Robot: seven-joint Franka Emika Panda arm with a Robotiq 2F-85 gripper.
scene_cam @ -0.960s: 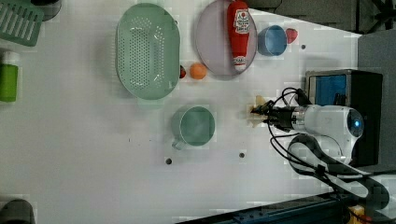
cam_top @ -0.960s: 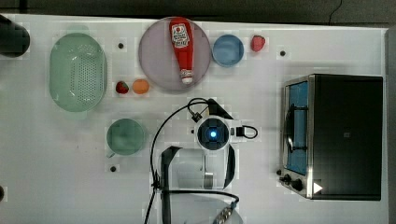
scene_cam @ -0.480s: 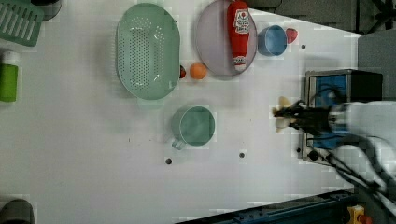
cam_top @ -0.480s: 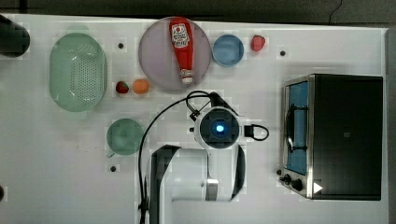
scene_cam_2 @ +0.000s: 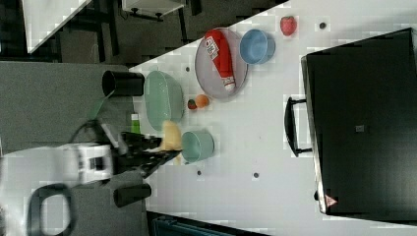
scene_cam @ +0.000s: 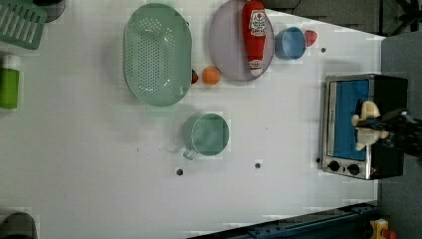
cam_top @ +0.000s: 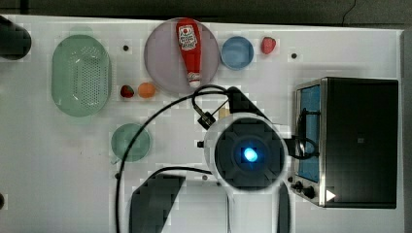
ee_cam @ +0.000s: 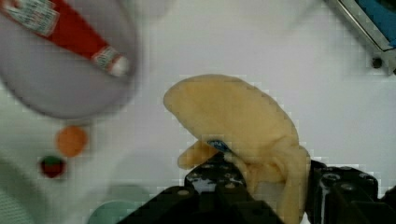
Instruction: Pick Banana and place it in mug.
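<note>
The pale yellow banana (ee_cam: pixel 243 130) sits between the black fingers of my gripper (ee_cam: pixel 275 186), which is shut on it. I hold it high above the white table. In the left view the banana (scene_cam: pixel 367 124) hangs in front of the toaster oven, with the gripper (scene_cam: pixel 384 129) just to its right. The right view has the banana (scene_cam_2: pixel 170 136) beside the green mug (scene_cam_2: pixel 198 146). The mug (cam_top: pixel 130 142) stands upright on the table at the top view's left of my wrist (cam_top: pixel 250 154); a bit of banana (cam_top: pixel 224 112) peeks past the wrist.
A green colander (cam_top: pixel 80 74), a grey plate (cam_top: pixel 165 68) bearing a ketchup bottle (cam_top: pixel 190 48), a blue bowl (cam_top: pixel 237 52), a strawberry (cam_top: pixel 267 44) and a small orange (cam_top: pixel 146 90) line the far side. A toaster oven (cam_top: pixel 357 141) stands at the top view's right.
The arm has risen with the banana still in its grip. It looms larger in the top view and has shifted toward the left view's right, from over the table to in front of the oven.
</note>
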